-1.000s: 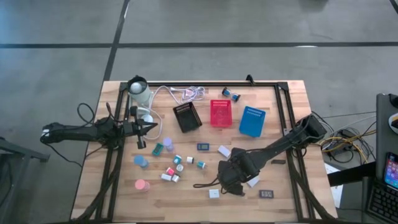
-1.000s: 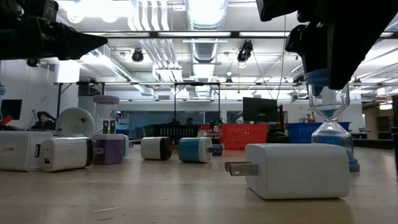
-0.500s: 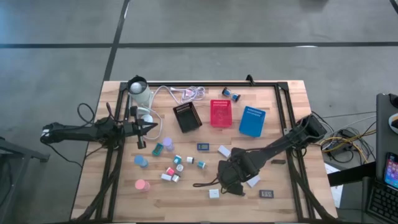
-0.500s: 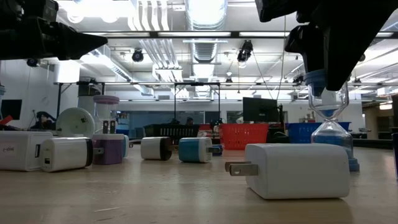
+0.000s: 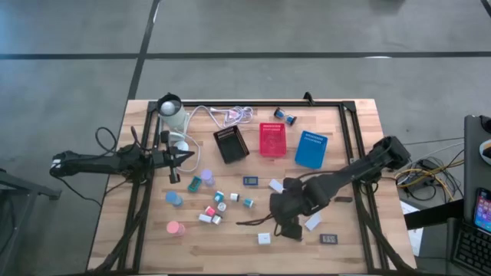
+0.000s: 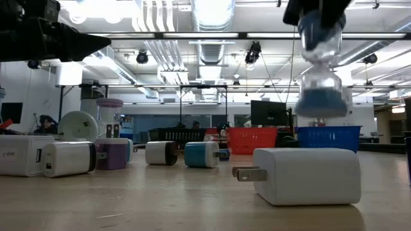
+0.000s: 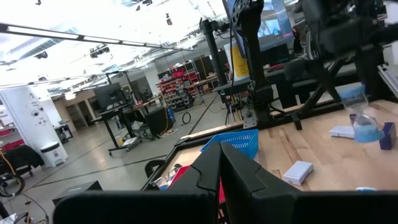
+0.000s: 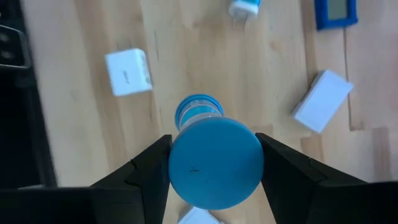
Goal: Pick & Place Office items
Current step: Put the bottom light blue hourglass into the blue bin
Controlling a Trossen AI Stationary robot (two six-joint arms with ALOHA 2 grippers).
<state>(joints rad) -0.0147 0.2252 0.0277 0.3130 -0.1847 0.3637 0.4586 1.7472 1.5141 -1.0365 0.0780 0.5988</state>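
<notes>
You have three mesh trays (image 5: 271, 142) in a row along the table's (image 5: 357, 253) far side; the coiled cable (image 5: 230, 116) lies behind the black one; the chargers (image 5: 211, 207) are scattered before them at left-centre; the hourglass (image 6: 319, 61) hangs above the table, right of centre.
</notes>
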